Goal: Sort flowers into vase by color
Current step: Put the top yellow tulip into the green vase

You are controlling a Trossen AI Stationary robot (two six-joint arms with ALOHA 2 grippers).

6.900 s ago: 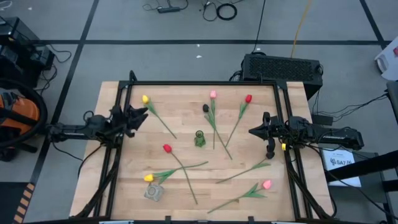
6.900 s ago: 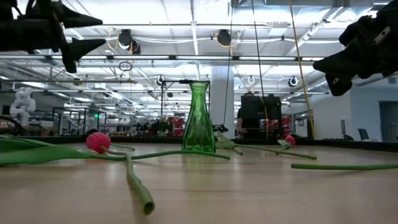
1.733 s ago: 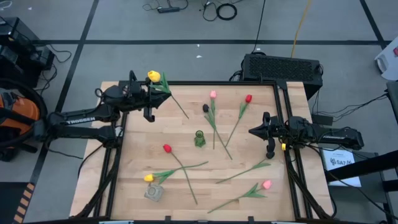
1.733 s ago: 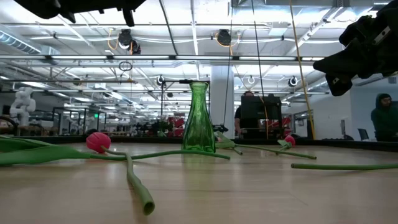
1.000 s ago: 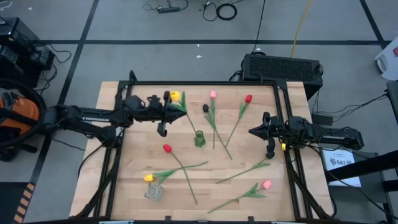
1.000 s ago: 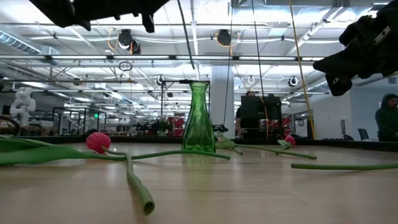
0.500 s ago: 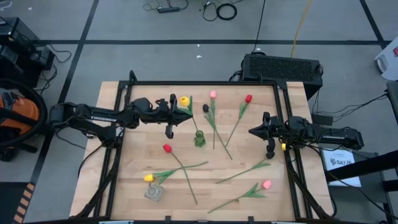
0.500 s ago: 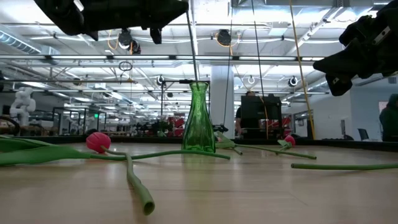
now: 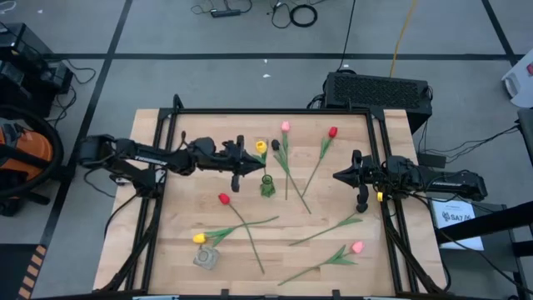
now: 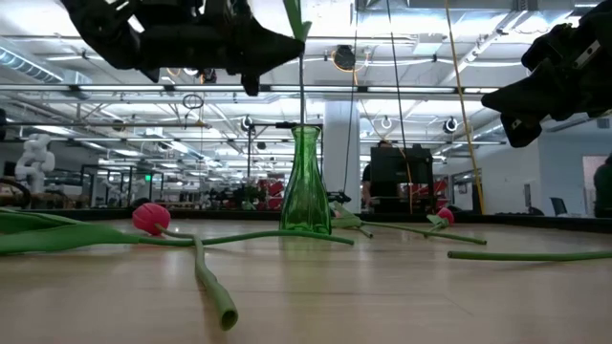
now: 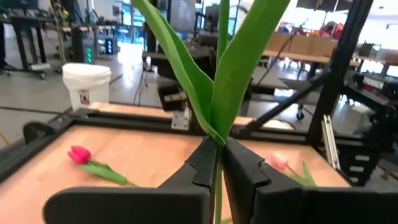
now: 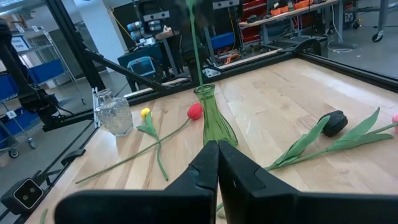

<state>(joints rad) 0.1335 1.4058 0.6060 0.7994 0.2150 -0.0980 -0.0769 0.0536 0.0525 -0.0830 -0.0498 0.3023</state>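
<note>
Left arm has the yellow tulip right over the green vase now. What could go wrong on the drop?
The left pincer holds the yellow tulip by its stem, whose lower end hangs at the green vase's narrow mouth; a slight offset could catch the rim and tip the vase. Released too early, the tulip may fall onto the black tulip nearby.

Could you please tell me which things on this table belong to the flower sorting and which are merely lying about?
Job:
yellow tulip held by the left gripper
green vase
loose tulips, e.g. red tulip
clear glass vase

Lying about:
black box behind the table
right gripper, waiting at the right edge
</note>
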